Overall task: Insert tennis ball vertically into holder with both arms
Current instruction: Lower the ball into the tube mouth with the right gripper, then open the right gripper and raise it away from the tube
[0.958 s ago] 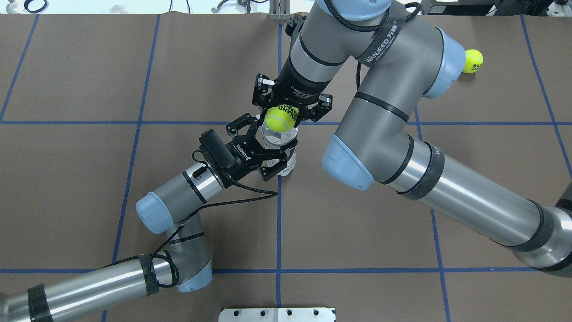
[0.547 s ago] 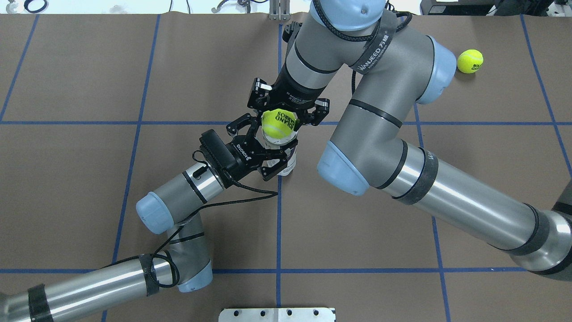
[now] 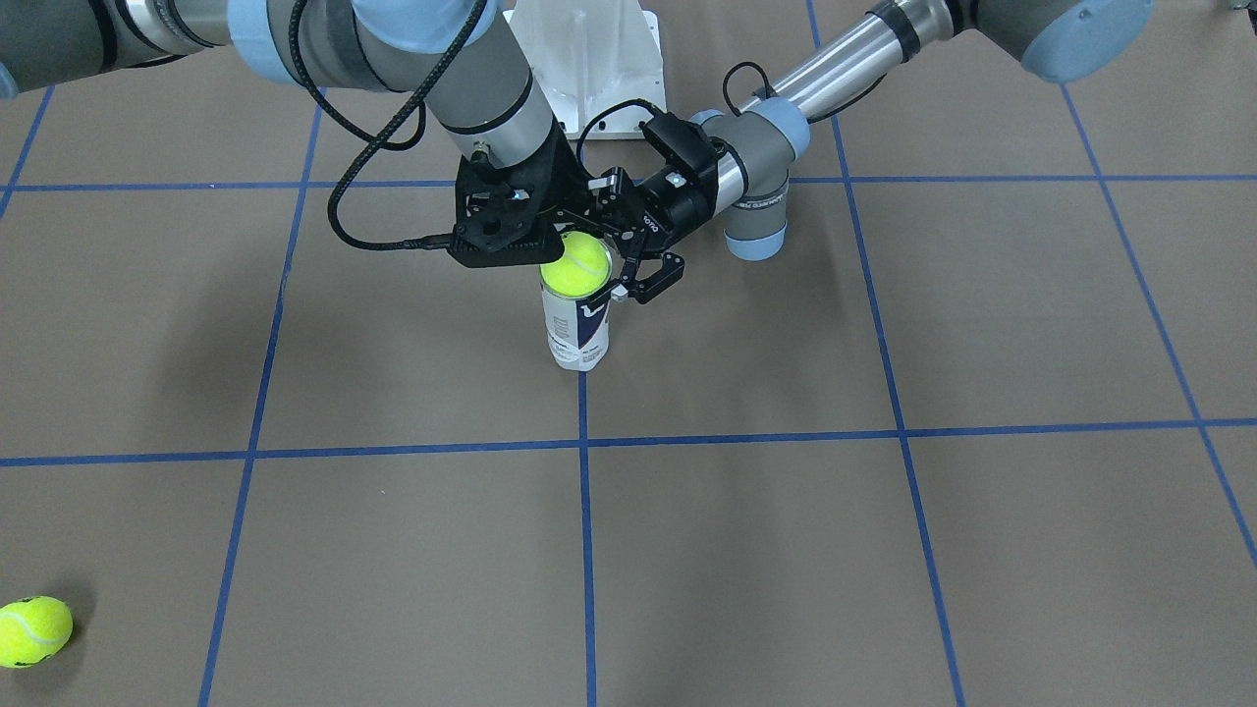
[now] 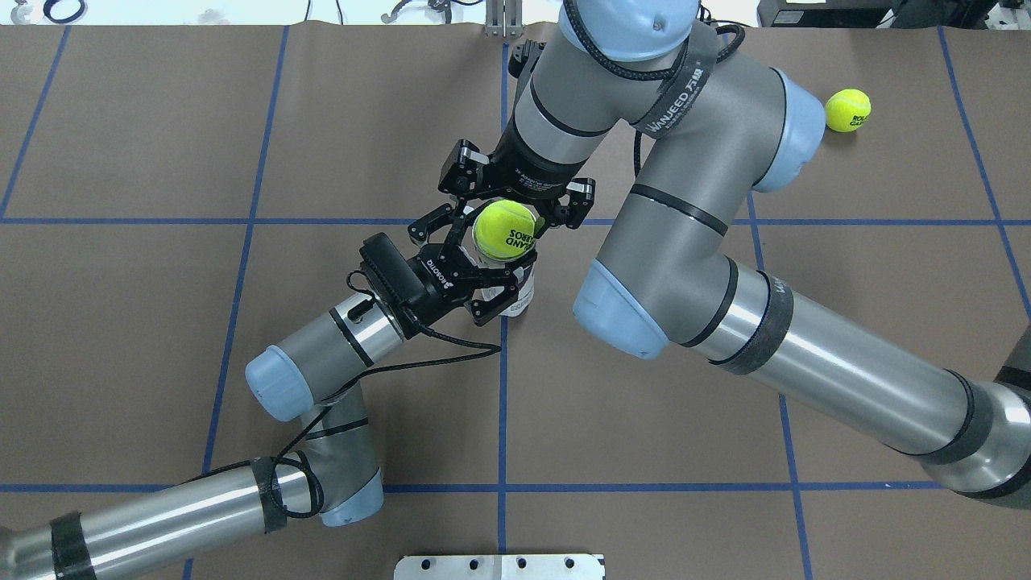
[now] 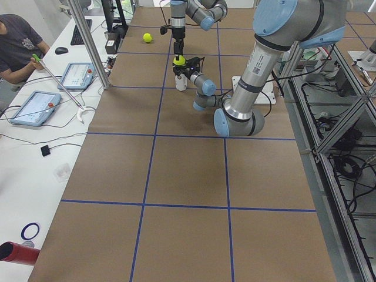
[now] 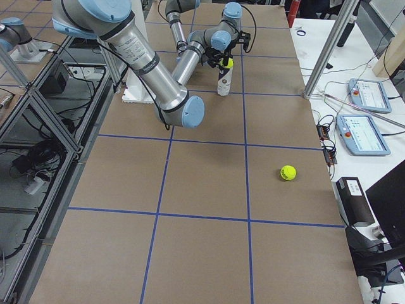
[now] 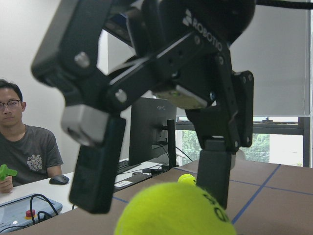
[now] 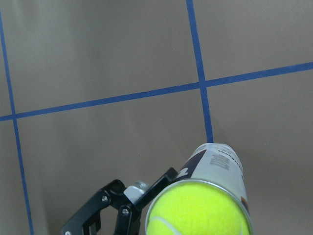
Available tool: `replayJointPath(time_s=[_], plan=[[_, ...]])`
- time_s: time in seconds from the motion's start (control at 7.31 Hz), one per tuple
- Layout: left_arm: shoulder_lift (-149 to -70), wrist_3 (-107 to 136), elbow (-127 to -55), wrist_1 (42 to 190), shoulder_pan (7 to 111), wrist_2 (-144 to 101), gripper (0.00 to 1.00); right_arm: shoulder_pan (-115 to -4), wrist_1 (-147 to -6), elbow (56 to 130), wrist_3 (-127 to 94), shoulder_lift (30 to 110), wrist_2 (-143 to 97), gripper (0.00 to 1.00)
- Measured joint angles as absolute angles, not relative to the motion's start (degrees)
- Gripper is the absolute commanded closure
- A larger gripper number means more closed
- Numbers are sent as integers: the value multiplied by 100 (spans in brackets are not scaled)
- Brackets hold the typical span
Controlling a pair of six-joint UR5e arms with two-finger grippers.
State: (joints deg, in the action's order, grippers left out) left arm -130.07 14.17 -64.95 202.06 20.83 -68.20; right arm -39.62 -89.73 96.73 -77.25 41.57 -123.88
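Observation:
The holder (image 3: 577, 329), a clear can with a white and navy label, stands upright on the brown table; it also shows in the right wrist view (image 8: 215, 164). My left gripper (image 4: 483, 270) is shut on its upper part from the side. A yellow tennis ball (image 4: 503, 229) sits in the can's open mouth, its top above the rim, also seen in the right wrist view (image 8: 195, 213). My right gripper (image 4: 509, 211) hangs just above it, pointing down, open, with its fingers (image 7: 98, 166) spread beside and behind the ball (image 7: 176, 210).
A second tennis ball (image 4: 847, 110) lies far off on the robot's right (image 3: 34, 631). The white pedestal base (image 3: 587, 49) stands at the robot's edge. An operator (image 5: 20, 41) sits at a side desk with tablets. Both arms cross over the table's middle.
The right gripper has opened and let go of the ball, over the can's mouth. The ball's print has turned to the right. The left gripper and can have held still.

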Motion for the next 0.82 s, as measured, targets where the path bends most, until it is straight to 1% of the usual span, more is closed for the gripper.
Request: replayJointPath(time_s=[0.14,0.55,0.82], plan=[[-13003,1421,-6495,20206,2083,-6820,12,-3989,-8976,9694,-7725,4197,-12399,1],[-12999,1424,-6495,20208,2083,-6820,12,-4124,-8984,9830,-7718,4345,-12474,1],[-12999,1424,-6497,20214,2083,-6820,12,-4279,-8992,10023,-7678,4606,-12546,1]])
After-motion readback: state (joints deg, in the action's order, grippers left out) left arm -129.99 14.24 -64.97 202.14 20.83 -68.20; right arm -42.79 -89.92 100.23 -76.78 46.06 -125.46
